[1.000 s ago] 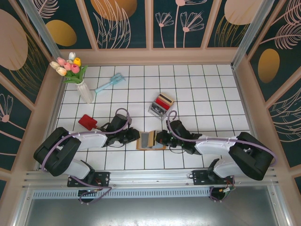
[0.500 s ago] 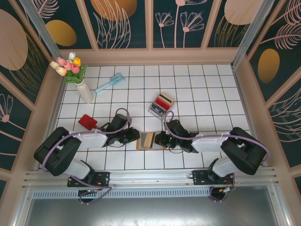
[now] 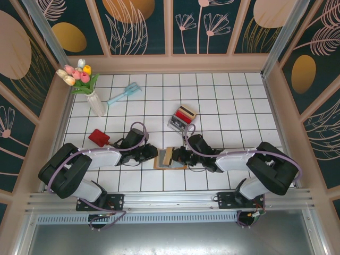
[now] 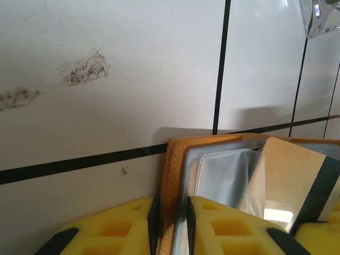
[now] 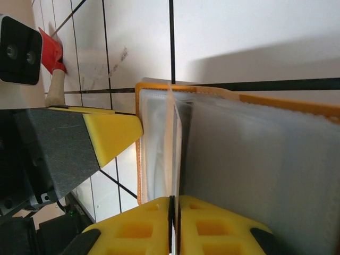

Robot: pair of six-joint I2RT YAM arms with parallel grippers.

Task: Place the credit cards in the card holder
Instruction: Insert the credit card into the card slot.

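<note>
Left tool clamps card holder edge; right tool pinches tan card.

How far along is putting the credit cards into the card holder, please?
Done: the card holder lies open, its edge pinched by the left gripper. In hand: the right gripper holds a tan card against its pockets. Left: the cards in the clear tray.

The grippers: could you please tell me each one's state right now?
Left gripper: closed on the card holder, at its edge.
Right gripper: closed on a tan card.
</note>
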